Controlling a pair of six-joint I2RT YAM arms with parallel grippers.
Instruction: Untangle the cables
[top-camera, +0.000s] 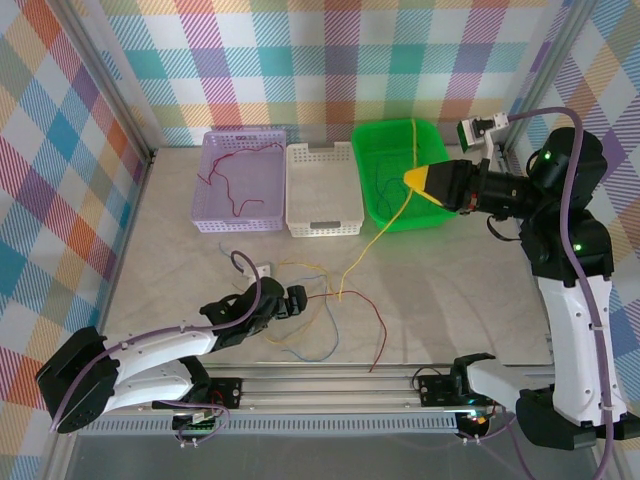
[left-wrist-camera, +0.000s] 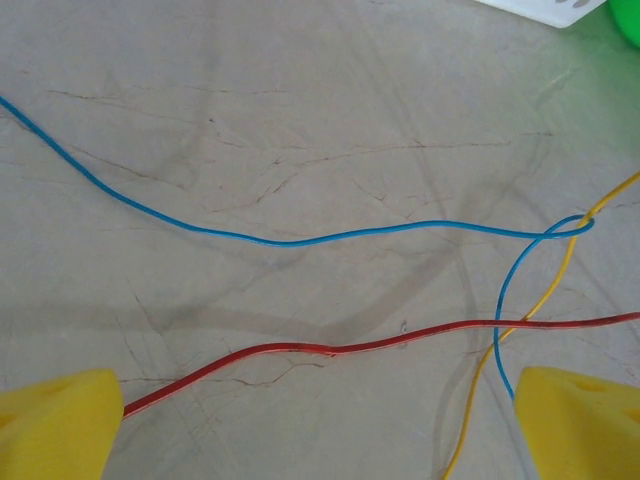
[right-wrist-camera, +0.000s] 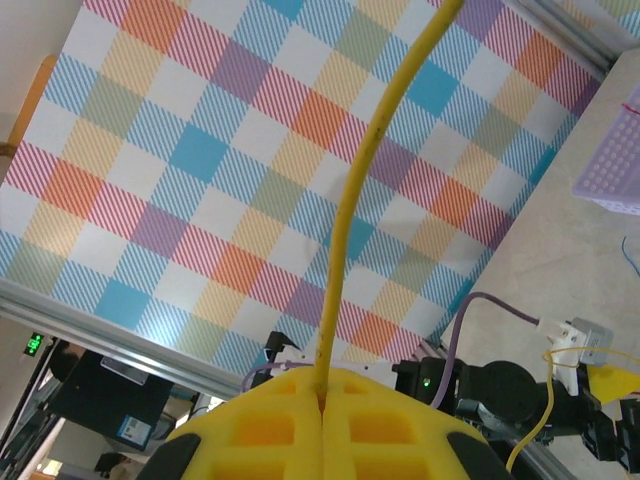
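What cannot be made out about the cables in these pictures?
- Left wrist view: the red cable passes behind a yellow finger of the left gripper; its end is hidden.
- Right wrist view: the yellow cable is cut by the top edge.
- Top view: the tangle's crossings are too small.

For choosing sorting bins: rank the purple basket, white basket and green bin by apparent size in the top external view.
1. green bin and purple basket: look alike; the right end effector covers part of the bin, so no ranking between them.
2. white basket: clearly narrower.
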